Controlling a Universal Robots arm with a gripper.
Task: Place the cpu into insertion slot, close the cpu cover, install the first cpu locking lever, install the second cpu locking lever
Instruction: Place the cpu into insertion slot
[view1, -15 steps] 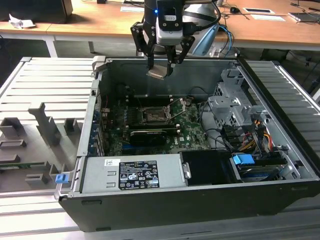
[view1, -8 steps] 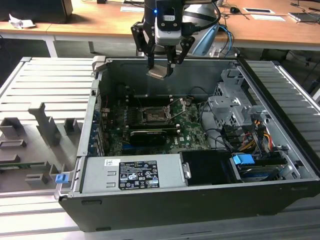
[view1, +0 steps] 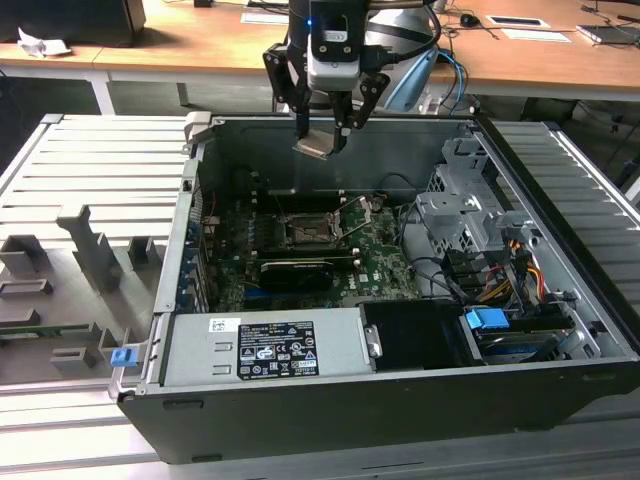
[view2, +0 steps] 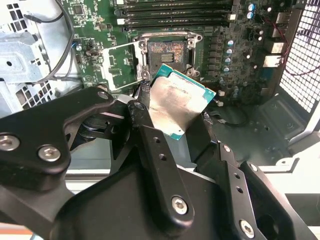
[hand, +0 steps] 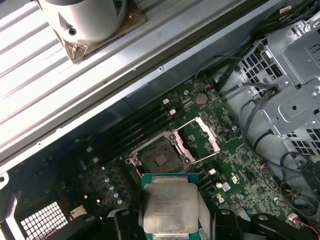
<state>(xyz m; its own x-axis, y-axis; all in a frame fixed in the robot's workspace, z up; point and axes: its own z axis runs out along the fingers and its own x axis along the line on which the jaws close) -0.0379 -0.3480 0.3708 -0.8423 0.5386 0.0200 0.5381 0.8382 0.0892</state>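
On the exterior view's left, a ribbed metal bench carrying grey fixture blocks and a small blue clip. Just beside these, an open computer case lying on its side, with the power supply along the near wall and the green motherboard behind it.

Near the middle of that board, the insertion slot: bare, dark and silver-rimmed, with a black expansion card just in front of it. Flanked by rows of memory slots on one side. On the other, the cpu cover, swung up and off the socket on its hinge, leaving the opening free.

Above the case's far wall, the gripper, partly closed and clamping the cpu by two opposite edges, the metal face turned towards the wrist cameras. Hangs well clear of the board, touching nothing else. Sits slightly tilted between the fingers rather than flat to the socket.

Key relation: the slot lies below the gripper and offset towards the near side of the case, not straight underneath. In the first wrist view, appears just past the chip's leading edge, its sides clearly turned from the chip's. Judged from this, a lowering with a short shift over the socket and a levelling and a turn of the chip. Nothing seated as yet; cover not closed.

On the exterior view's right, a grey drive cage, bundled cables and a blue connector, well apart from the socket.
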